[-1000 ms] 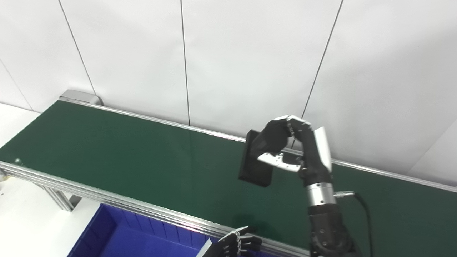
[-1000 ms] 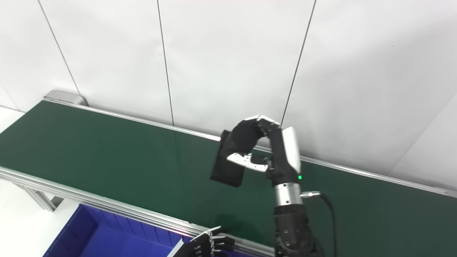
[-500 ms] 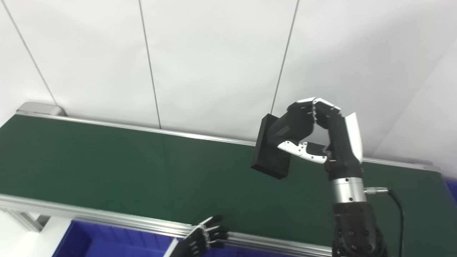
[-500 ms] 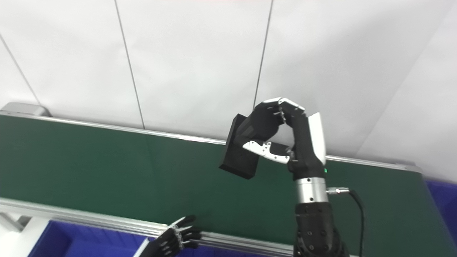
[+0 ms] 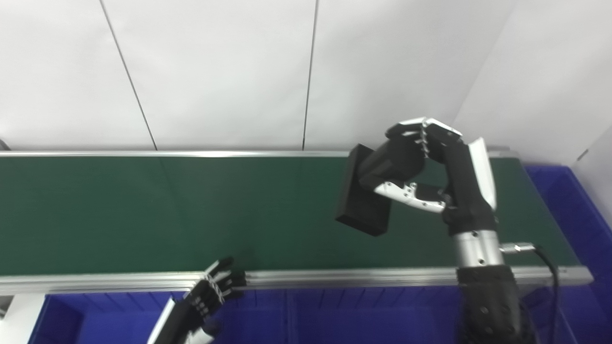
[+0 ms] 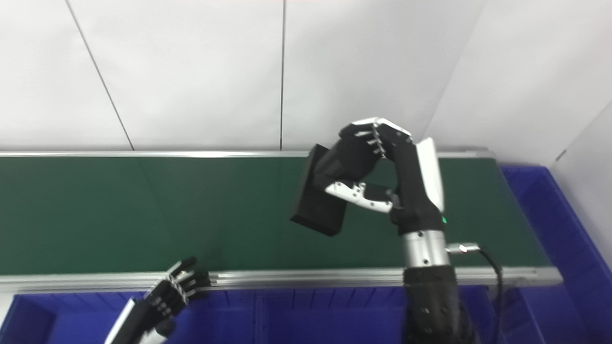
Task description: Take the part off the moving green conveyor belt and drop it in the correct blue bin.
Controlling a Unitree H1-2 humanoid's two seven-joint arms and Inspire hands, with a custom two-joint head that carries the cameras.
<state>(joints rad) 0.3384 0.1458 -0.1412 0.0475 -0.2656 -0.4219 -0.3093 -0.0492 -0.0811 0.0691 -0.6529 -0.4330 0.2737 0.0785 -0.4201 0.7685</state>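
Note:
My right hand (image 5: 420, 167) is shut on a flat black rectangular part (image 5: 359, 205) and holds it up above the green conveyor belt (image 5: 143, 210), over its right half. The part hangs tilted, its lower end toward the belt; it also shows in the right eye view (image 6: 318, 205). My left hand (image 5: 210, 291) is low at the belt's near rail, fingers apart and empty. A blue bin (image 5: 334, 320) lies below the near rail, and another blue bin (image 5: 581, 205) stands past the belt's right end.
The belt's silver near rail (image 5: 334, 277) runs across in front of me. White wall panels (image 5: 306, 71) stand behind the belt. A black cable (image 5: 550, 267) hangs from my right wrist.
The camera has swung to the right, bringing the belt's right end and the right blue bin into view. My right hand still holds the black part; my left hand stays low at the rail.

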